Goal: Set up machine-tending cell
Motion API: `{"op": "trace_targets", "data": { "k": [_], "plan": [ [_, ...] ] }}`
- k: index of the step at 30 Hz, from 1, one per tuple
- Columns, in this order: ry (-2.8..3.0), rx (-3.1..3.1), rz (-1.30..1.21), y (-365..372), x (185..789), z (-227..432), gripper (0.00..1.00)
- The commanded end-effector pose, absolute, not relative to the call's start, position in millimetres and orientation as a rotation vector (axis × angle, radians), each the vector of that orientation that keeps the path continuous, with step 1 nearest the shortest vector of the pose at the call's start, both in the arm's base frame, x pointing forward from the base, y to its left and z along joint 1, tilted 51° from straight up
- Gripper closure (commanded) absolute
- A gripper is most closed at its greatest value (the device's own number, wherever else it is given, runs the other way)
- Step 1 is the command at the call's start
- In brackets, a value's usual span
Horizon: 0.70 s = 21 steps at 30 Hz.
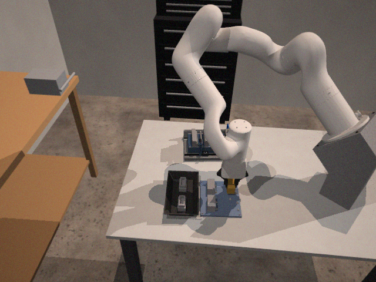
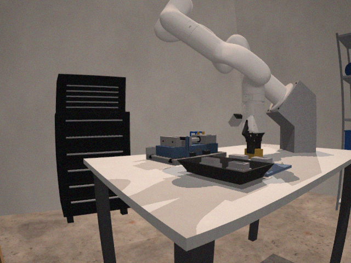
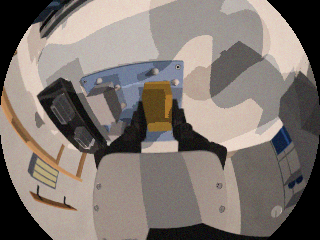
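White table [image 1: 273,218] in a grey-walled shop, black tool cabinet [image 1: 170,76] behind its far edge. The gripper [image 1: 231,183] is clenched on a brass blank [image 1: 231,188], right over the far right corner of the blue infeed plate [image 1: 230,209]. Two aluminium blanks [image 1: 211,186] lie on the plate's left half. Just left, touching it, the black outfeed tray [image 1: 170,194] holds two finished parts [image 1: 182,183]. The vise [image 1: 194,145] sits farther back, with bare table to the right.
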State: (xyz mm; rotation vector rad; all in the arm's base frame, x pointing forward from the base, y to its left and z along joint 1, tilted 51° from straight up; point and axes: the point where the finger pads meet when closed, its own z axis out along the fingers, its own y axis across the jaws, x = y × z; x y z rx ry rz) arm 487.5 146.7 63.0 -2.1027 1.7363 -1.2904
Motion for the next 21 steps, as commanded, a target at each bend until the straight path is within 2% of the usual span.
{"op": "trace_targets", "data": {
  "k": [1, 21],
  "plan": [
    [1.735, -2.102, -1.29, 146.9, 488.0, 62.8, 1.0],
    [1.735, -2.102, -1.29, 143.4, 493.7, 57.4, 1.0]
  ]
}}
